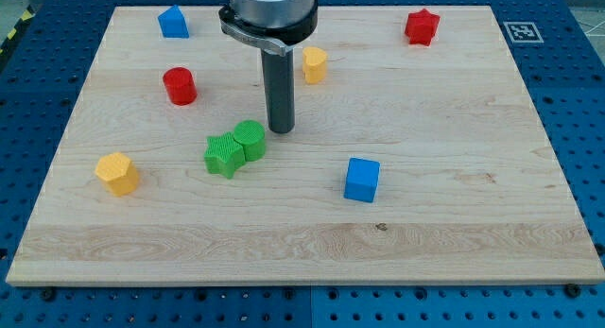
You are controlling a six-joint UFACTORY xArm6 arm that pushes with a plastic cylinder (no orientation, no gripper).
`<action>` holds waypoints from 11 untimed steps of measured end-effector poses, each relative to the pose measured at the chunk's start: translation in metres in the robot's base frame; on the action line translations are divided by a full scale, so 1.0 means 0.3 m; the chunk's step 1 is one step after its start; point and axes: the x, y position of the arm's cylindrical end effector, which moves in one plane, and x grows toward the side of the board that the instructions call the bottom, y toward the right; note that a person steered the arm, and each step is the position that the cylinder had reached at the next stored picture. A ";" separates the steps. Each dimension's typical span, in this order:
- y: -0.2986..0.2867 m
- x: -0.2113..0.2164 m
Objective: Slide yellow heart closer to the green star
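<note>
My tip (281, 129) carries no jaws and holds nothing; green star (224, 155) lies just toward the view's left-bottom of it; yellow heart (117, 172) well beyond, likely light, rigid, sliding easily; push its far right face.

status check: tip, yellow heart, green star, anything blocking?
My tip down just right of the green pair. Yellow heart untouched at view's top middle. Green star touching green cylinder. Path from heart to star blocked.
</note>
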 end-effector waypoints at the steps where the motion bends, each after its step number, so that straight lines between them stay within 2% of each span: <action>1: -0.012 0.000; 3: -0.134 -0.034; 5: -0.026 -0.186; 7: 0.156 -0.233; 8: 0.201 -0.310; 10: 0.235 -0.577; 11: 0.089 -0.619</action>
